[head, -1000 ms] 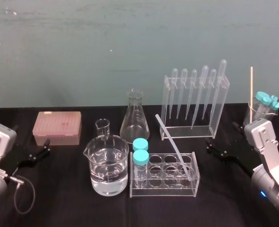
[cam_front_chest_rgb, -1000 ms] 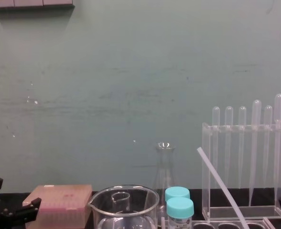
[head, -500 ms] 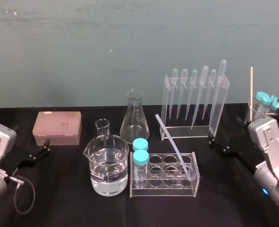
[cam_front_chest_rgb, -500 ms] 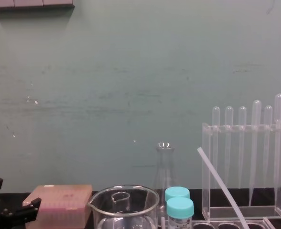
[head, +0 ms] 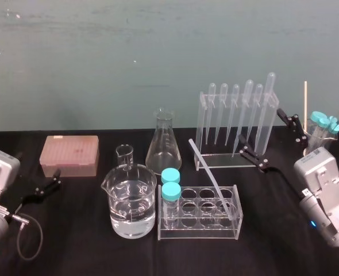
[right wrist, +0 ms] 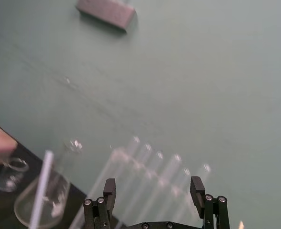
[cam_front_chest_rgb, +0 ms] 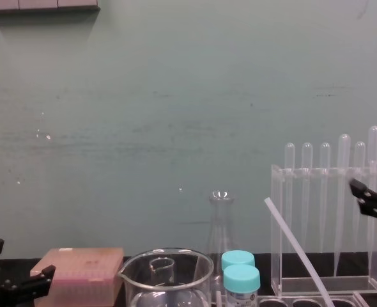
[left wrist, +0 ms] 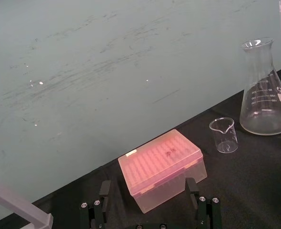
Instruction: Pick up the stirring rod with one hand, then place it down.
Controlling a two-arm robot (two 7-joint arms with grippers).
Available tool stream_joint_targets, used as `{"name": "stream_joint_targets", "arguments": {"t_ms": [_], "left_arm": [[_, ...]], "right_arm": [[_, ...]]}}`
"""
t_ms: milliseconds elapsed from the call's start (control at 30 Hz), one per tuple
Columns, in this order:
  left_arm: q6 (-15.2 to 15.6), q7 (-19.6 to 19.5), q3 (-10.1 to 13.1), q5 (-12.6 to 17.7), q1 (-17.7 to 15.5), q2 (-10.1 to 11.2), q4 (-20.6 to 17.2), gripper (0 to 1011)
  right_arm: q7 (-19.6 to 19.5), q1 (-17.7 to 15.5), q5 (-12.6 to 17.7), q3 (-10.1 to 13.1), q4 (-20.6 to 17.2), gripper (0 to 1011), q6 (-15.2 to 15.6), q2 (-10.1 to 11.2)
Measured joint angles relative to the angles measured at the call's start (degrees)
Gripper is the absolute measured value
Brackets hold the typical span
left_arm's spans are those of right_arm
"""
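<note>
Nearest us stand one large beaker (head: 129, 201), part full of clear liquid, and at its 3 o'clock one clear tube rack (head: 199, 230) with two blue-capped tubes (head: 170, 191) at its left end. The one stirring rod (head: 212, 177) has its lower end down in the rack's right end. It leans up toward 11 o'clock with its top end free in the air, and nothing grips it.

Behind these, from 9 round to 12 o'clock of the rack, we count one pink tip box (head: 69, 155), one small empty beaker (head: 124, 155) and one conical flask (head: 162, 144). Farther back, at 1 o'clock, one tall clear stand (head: 215, 158) carries six bulb-topped pipettes (head: 249, 109). At 2 o'clock, far right, one clear jar (head: 316, 137) holds blue-capped tubes we cannot count, and one thin pale stick (head: 305, 103) rises beside it.

The right gripper (head: 260, 129) hangs above the cloth in front of the stand's right end. Its two fingers are spread wide with nothing between them, and it is well apart from the rod. Its grey wrist sits at 4 o'clock, and the arm points toward 10 o'clock.

The left gripper (head: 56, 178) rests low at 9 o'clock, fingers apart and empty, aimed at the pink box.
</note>
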Motion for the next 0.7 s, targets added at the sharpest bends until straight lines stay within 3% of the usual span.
{"name": "stream_joint_targets", "arguments": {"t_ms": [200, 367, 467, 500, 700], "left_arm": [[0.00, 0.00, 0.00, 0.00, 0.00, 0.00, 0.00, 1000], [0.00, 0.00, 0.00, 0.00, 0.00, 0.00, 0.00, 1000], [0.00, 0.00, 0.00, 0.00, 0.00, 0.00, 0.00, 1000], [0.00, 0.00, 0.00, 0.00, 0.00, 0.00, 0.00, 1000], [0.00, 0.00, 0.00, 0.00, 0.00, 0.00, 0.00, 1000]], "right_arm": [[2.03, 0.99, -1.85, -1.23, -0.72, 1000, -3.32, -0.86], [5.31, 2.16, -1.42, -2.38, -0.44, 1002, -5.33, -1.54], [10.90, 3.75, 3.54, -3.21, 0.68, 1000, -4.86, -2.24], [10.90, 3.75, 3.54, -3.21, 0.68, 1000, -4.86, -2.24], [20.76, 6.69, 14.04, -3.59, 3.39, 1000, 1.64, -3.84]]}}
